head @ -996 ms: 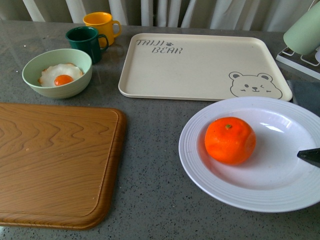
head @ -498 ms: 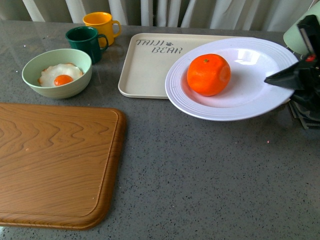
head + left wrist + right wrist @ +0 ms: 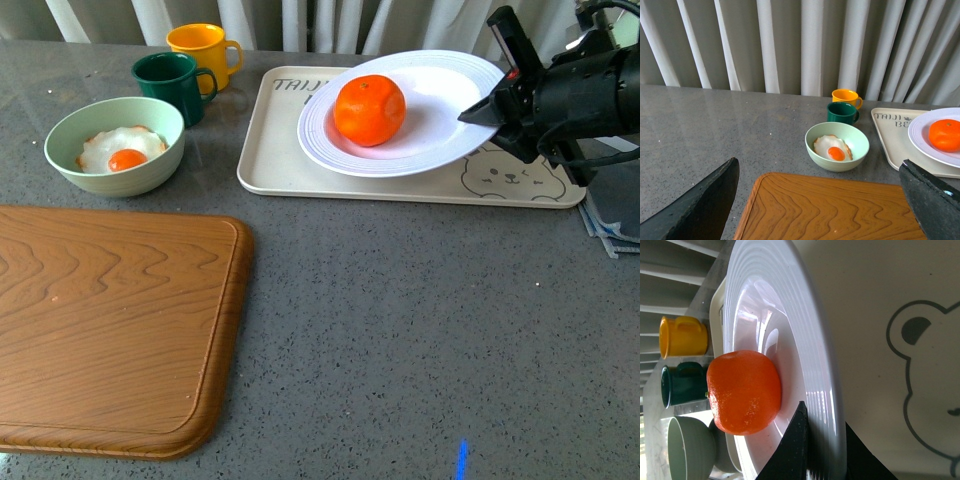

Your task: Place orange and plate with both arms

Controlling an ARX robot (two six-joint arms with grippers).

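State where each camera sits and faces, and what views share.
Front: on the body, facing across the table; right claw grips the plate.
Left wrist: on the left arm, facing the curtains; open left claw frames the bowl.
Right wrist: on the right arm, facing along the plate; claw fingers show.
All share the orange on the plate.

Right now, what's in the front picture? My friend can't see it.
Jaws of the right arm hold the plate, carrying the orange, over the tray. Left of it sit a bowl with an egg, a green mug, a yellow mug and a board.
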